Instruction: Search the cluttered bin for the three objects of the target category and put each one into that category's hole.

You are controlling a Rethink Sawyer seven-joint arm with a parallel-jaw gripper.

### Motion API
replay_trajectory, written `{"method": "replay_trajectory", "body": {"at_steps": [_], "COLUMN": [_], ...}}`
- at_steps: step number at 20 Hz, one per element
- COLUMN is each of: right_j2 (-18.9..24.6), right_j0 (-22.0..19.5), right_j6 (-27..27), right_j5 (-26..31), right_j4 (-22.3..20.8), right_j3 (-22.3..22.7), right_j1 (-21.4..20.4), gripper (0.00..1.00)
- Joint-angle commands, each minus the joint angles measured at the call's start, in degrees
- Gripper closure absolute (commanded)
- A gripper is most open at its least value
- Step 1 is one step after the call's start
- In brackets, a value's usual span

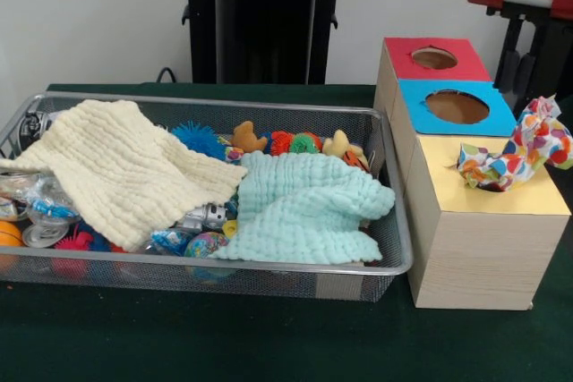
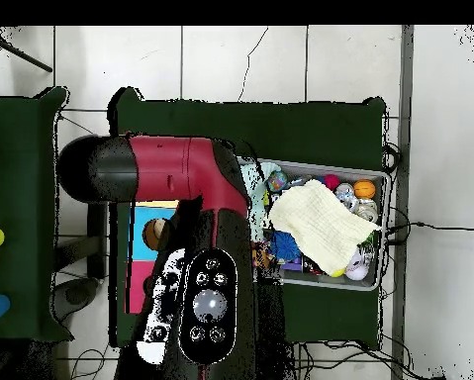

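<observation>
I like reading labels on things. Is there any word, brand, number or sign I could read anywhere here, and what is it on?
None can be read.
Wooden boxes: plain red, blue and yellow tops, no lettering.
Cloths and toys in the wire bin: no legible print.
Robot arm: round buttons, markings too small to read.

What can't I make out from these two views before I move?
- Hand: not seen in either view; in the overhead view the arm covers where it might be.
- Toys under the cream cloth and mint cloth in the front view: hidden.
- Yellow box's hole: plugged by the spotted cloth.
- Boxes in the overhead view: mostly covered by the arm.
- Bin: its left end is cut off in the front view.
</observation>
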Motion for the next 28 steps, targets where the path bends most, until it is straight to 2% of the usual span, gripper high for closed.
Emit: {"method": "replay_trajectory", "body": {"at_steps": [1, 10, 15, 20, 28], "right_j2": [1.47, 1.06, -0.39, -2.12, -5.17], "right_j0": [0.32, 1.01, 2.14, 2.73, 3.76], "right_j6": [3.43, 4.1, 5.12, 5.08, 5.52], "right_j5": [-2.51, -6.4, -9.78, -10.24, -10.17], "right_j4": [-3.37, -4.03, -5.18, -5.44, -7.19], "right_j3": [5.87, 7.35, 7.95, 8.31, 4.62], "right_j1": [2.04, 4.15, 6.21, 6.48, 10.14], "gripper": [1.0, 1.0, 1.0, 1.0, 1.0]}}
